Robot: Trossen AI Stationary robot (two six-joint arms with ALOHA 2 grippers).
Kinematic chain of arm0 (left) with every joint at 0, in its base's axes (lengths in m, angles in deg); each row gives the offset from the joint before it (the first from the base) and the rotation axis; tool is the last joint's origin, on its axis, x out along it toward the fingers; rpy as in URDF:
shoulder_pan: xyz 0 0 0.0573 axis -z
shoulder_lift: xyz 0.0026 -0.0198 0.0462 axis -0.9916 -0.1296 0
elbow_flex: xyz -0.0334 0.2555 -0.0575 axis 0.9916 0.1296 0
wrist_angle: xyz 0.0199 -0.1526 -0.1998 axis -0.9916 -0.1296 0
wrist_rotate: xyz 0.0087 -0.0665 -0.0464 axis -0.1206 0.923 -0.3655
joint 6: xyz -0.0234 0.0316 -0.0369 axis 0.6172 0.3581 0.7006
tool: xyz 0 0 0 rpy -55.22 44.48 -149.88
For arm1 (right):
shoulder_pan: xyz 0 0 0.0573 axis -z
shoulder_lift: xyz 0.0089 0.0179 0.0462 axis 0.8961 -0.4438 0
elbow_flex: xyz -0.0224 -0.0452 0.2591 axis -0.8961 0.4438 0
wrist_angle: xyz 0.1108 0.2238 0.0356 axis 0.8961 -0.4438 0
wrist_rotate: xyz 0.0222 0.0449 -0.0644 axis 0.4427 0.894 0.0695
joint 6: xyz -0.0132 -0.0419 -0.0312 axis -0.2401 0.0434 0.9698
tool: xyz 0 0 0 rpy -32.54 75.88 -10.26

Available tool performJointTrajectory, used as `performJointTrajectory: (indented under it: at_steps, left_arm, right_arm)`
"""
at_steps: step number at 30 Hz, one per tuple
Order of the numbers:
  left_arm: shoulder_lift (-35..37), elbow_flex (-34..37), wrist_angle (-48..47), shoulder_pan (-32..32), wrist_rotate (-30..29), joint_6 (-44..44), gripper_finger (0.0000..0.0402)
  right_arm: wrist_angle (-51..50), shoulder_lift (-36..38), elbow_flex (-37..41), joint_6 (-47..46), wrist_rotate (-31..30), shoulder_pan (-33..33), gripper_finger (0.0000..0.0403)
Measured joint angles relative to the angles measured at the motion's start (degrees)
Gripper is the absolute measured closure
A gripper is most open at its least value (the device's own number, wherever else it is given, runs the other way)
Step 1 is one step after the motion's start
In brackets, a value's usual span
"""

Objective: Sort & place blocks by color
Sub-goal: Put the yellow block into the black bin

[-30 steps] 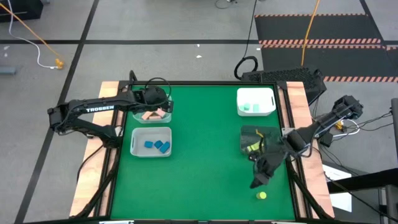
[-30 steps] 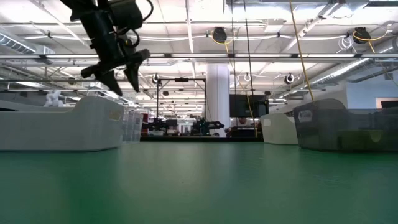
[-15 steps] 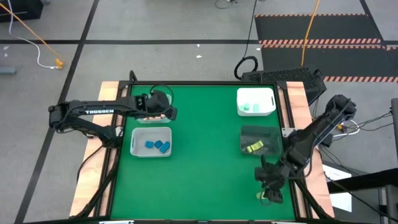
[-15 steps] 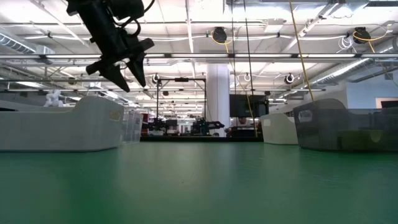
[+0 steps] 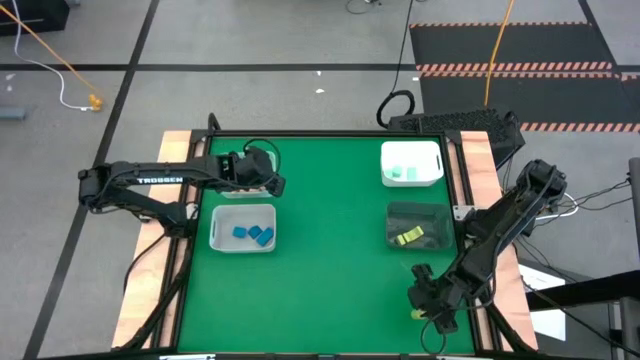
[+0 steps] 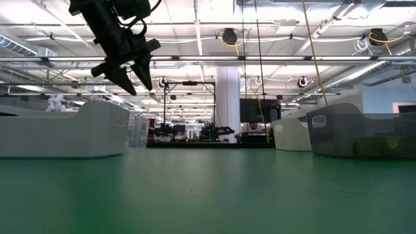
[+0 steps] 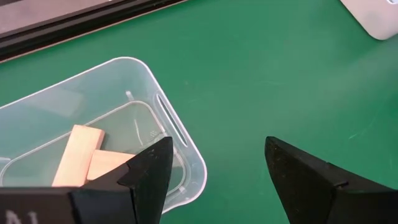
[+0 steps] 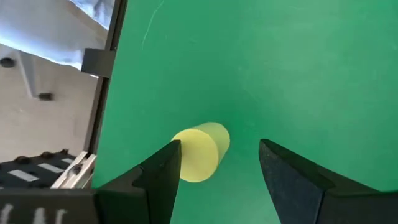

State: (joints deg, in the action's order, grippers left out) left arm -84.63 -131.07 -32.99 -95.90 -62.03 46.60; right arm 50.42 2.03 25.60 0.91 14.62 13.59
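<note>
A yellow cylinder point(image 8: 200, 151) stands on its end on the green mat near the table's near right corner point(image 5: 419, 315). My right gripper point(image 8: 219, 149) is open and low over it, one finger on either side; I cannot tell whether either finger touches it. My left gripper point(image 7: 217, 149) is open and empty, hovering above the right end of the clear bin point(image 7: 168, 118) that holds tan blocks point(image 7: 78, 155); the low view shows it high above the table point(image 6: 133, 77). Blue blocks point(image 5: 252, 234) lie in a second clear bin, mint blocks point(image 5: 403, 172) in a white bin, yellow blocks point(image 5: 407, 237) in a dark bin.
The four bins stand in pairs: tan point(image 5: 240, 185) and blue point(image 5: 222, 240) at the left, white point(image 5: 432, 160) and dark point(image 5: 430, 215) at the right. Bare green mat point(image 5: 330, 250) lies between them. The table's near edge and right rail run close to my right gripper.
My right gripper has swung from beside the dark bin toward the table's near edge and come down around the yellow cylinder. My left gripper has shifted a little toward the right, from over the tan bin's middle to its right end, then held still.
</note>
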Motion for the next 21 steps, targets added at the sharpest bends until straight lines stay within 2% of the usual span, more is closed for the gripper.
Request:
performJointTrajectory:
  at_steps: [11,18,21]
  left_arm:
    - [-0.02,0.00,0.01,0.00,-0.01,-0.01,0.0146]
    - [-0.02,0.00,0.02,-0.02,-0.03,0.00,0.0146]
    - [-0.02,0.00,0.02,-0.02,-0.05,0.00,0.0146]
  right_arm:
    - [5.57,-2.10,0.03,0.35,-1.25,-0.26,0.0197]
    - [4.61,-2.01,0.03,0.20,-1.29,-0.31,0.0197]
    - [2.99,-2.07,0.03,-5.37,-1.21,-0.25,0.0197]
